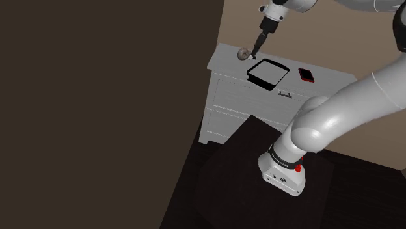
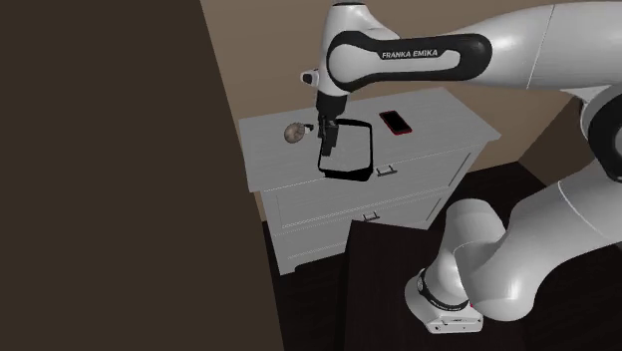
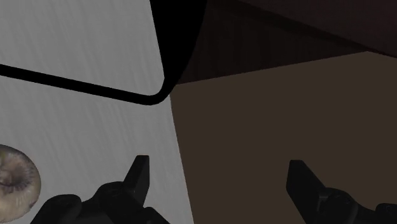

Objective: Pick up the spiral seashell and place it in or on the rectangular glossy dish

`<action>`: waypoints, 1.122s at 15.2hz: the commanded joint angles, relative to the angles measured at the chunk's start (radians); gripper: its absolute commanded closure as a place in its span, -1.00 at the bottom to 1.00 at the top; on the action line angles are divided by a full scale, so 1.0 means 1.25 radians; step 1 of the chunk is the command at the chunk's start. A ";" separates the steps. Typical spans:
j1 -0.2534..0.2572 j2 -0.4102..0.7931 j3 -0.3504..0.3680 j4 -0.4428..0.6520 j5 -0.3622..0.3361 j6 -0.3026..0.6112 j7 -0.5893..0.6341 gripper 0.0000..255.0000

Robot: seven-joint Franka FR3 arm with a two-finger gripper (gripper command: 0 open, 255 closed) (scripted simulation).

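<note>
Wrist view: my pincer [image 3: 218,162] spread wide, holding nothing. Spiral seashell [image 3: 16,181] sits on dresser [image 3: 95,146] top, off to pincer's side, not inside its gap. Black-rimmed dish [image 3: 95,88] just beyond, near shell. Step, as I judge: lining up for grasp. Next move calls for sideways shift until shell centres in gap, then descent and squeeze. Shell looks near round, dark hollow facing up; long axis unclear.
</note>
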 commanded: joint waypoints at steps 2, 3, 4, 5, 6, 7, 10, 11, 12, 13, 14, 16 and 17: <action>0.028 0.098 -0.070 0.063 0.044 0.022 -0.117 -1.00; 0.037 0.135 -0.094 0.088 0.066 0.025 -0.158 -1.00; 0.044 0.175 -0.117 0.114 0.092 0.027 -0.202 -1.00; 0.049 0.217 -0.139 0.142 0.122 0.027 -0.247 -1.00; 0.051 0.262 -0.159 0.172 0.155 0.024 -0.293 -1.00; 0.047 0.310 -0.175 0.203 0.192 0.019 -0.340 -1.00; 0.002 0.457 -0.191 0.309 0.308 -0.013 -0.472 -1.00; -0.023 0.503 -0.185 0.348 0.342 -0.027 -0.510 -1.00; -0.050 0.548 -0.177 0.388 0.374 -0.042 -0.543 -1.00; -0.079 0.590 -0.167 0.431 0.403 -0.057 -0.573 -1.00; -0.110 0.631 -0.153 0.475 0.428 -0.073 -0.598 -1.00; -0.172 0.709 -0.126 0.571 0.472 -0.106 -0.639 -1.00; -0.170 0.709 -0.123 0.561 0.473 -0.096 -0.640 -1.00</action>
